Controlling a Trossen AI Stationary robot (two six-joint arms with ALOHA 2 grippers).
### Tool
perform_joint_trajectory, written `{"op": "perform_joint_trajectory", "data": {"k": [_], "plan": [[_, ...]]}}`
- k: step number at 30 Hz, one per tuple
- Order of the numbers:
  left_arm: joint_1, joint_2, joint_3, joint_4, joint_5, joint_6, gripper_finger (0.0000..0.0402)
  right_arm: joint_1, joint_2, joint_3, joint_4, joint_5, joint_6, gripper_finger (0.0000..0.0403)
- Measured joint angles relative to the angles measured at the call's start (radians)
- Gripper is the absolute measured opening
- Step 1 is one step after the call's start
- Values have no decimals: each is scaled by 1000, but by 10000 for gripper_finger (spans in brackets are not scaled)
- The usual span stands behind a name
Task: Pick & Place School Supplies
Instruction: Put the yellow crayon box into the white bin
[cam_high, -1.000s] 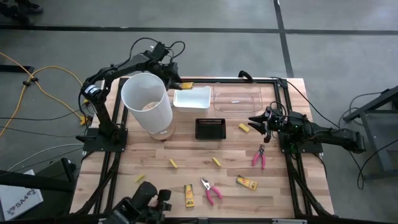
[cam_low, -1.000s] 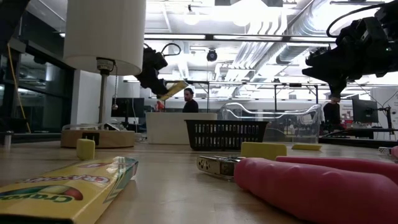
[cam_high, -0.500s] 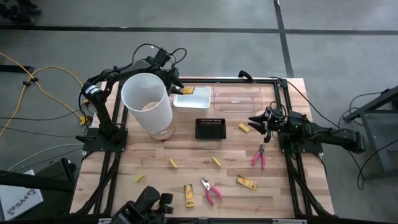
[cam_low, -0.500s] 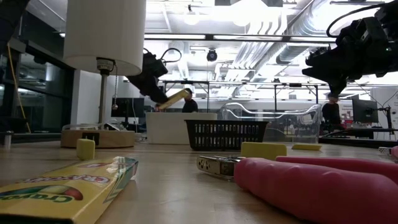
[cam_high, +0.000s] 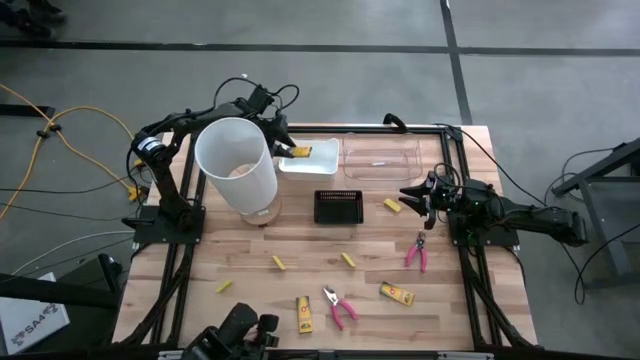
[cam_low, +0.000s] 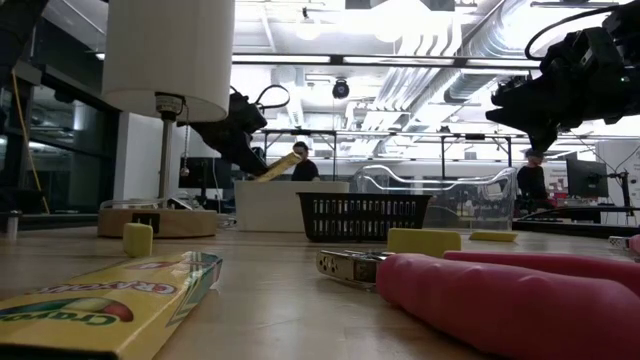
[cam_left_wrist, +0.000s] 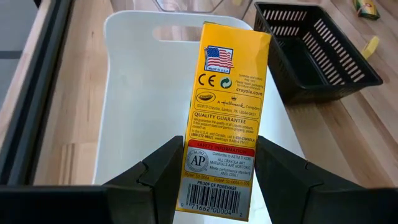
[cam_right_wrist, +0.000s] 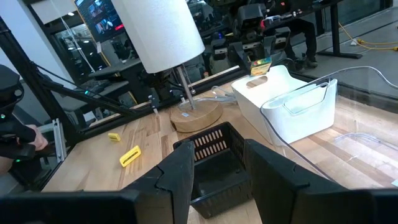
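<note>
Take the white bin (cam_high: 308, 158) at the back of the worktop (cam_high: 250, 270) as your landmark. Your left gripper (cam_left_wrist: 217, 168) hangs right over it, clamped on one end of a yellow crayon box (cam_left_wrist: 225, 118) whose printed back faces the wrist camera; the box tilts up from the fingers, over the bin's bare white floor (nothing else shows inside). Just beside the bin sits a clear plastic container (cam_high: 381, 158), and just in front of the bin is a small black basket (cam_high: 338, 206), in which nothing shows from the right wrist view. On the bin's other side stands the tall white cylinder (cam_high: 237, 165) on its round wooden base, close against your left arm and screening part of it from above.

Your right gripper (cam_right_wrist: 217, 168) hovers beyond the basket, well apart from the bin, its fingers parted a moderate way with nothing between them.

The loose supplies lie on the worktop farther forward of the bin: a yellow block (cam_high: 392, 205) next to the basket, two pink-handled pliers (cam_high: 339, 306) (cam_high: 417, 251), two more crayon boxes (cam_high: 303, 314) (cam_high: 397, 293), and small yellow blocks (cam_high: 278, 263) (cam_high: 348, 259) (cam_high: 224, 286).
</note>
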Motion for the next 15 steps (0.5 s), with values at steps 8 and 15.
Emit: {"op": "perform_joint_trajectory", "data": {"k": [8,15], "plan": [[-6,0,0,14,4,0,178,0,0,0,0,0,0,133],[-6,0,0,15,4,-4,206,0,0,0,0,0,0,133]]}}
